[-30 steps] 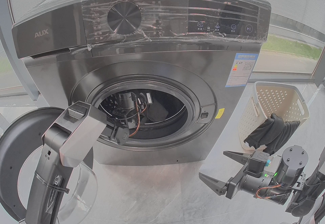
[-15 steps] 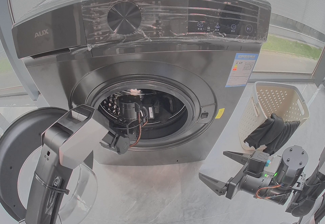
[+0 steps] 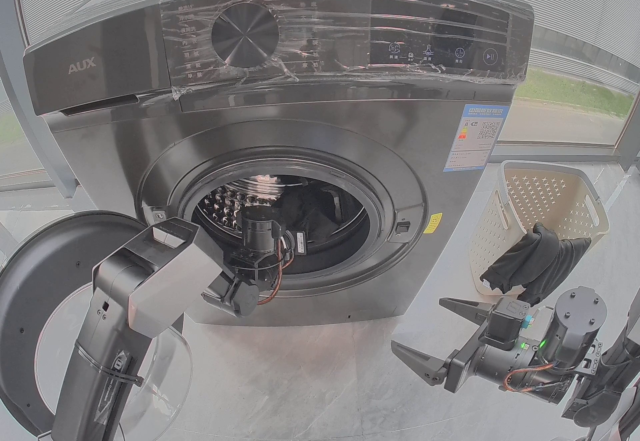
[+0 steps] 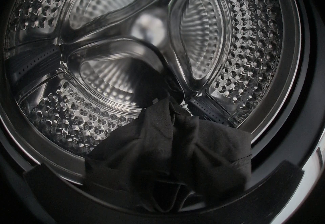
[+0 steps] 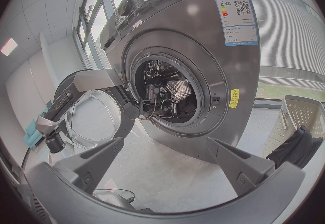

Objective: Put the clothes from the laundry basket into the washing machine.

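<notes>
My left gripper at drum mouth, grip can't tell | right gripper wide open, empty | risk: garment on lip, 6 o'clock, snags me, spills.

1. Grey metallic front-loading washing machine: round door swung wide open to my left, drum mouth exposed.
2. Crumpled black cloth garment: low in the perforated steel drum, just inside its front lip.
3. Cream perforated plastic laundry basket: on the floor beside the machine, to my right.
4. Second black garment: draped over the basket's near rim, hanging outside.
</notes>
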